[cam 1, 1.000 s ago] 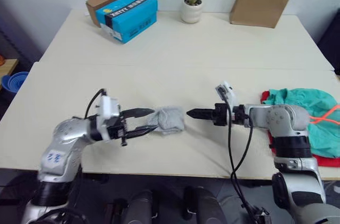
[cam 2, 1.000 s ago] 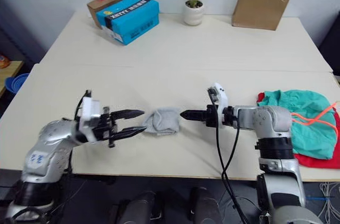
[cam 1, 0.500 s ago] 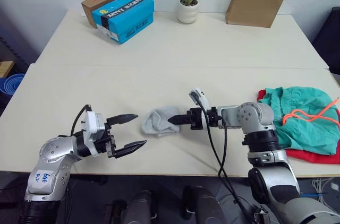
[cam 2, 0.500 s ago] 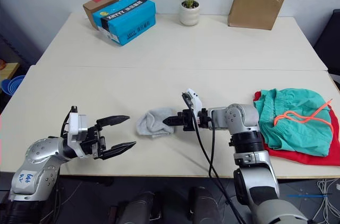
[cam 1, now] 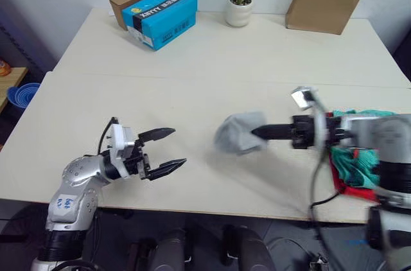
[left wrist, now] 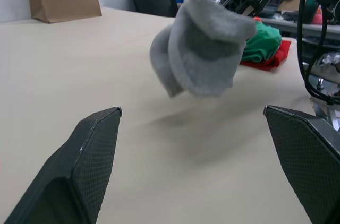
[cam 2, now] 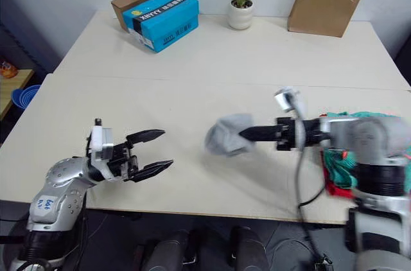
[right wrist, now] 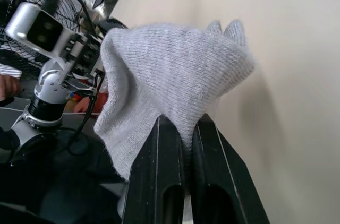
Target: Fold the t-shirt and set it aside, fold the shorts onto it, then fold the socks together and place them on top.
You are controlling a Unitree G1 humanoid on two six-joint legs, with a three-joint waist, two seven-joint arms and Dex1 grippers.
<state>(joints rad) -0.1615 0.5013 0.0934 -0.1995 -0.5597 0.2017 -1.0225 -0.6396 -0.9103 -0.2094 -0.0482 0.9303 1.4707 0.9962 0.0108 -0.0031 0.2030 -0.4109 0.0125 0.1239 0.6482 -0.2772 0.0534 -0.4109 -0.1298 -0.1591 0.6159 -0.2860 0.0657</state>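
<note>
Two eye views: socks [cam 1: 239, 133] now lifted off bench [cam 1: 192, 59], pinched in closed fingers of right gripper [cam 1: 255, 133], carried toward shorts [cam 2: 340, 155] on t-shirt [cam 1: 340, 184]; left gripper [cam 1: 172, 149] released, spread wide, empty | left wrist: socks hanging, folded | right wrist: fingers clamped on knit | only placing left.

1. Even, bright indoor light falls from above on the pale bench [cam 1: 192, 97], with no glare.
2. Shadows are soft: a faint one lies on the bench under the raised socks [cam 1: 239, 133].
3. The right gripper [cam 1: 262, 132], its arm and the socks are smeared by motion blur in the head views.
4. In the left wrist view the fingers [left wrist: 87, 160] are sharp and the socks slightly blurred.
</note>
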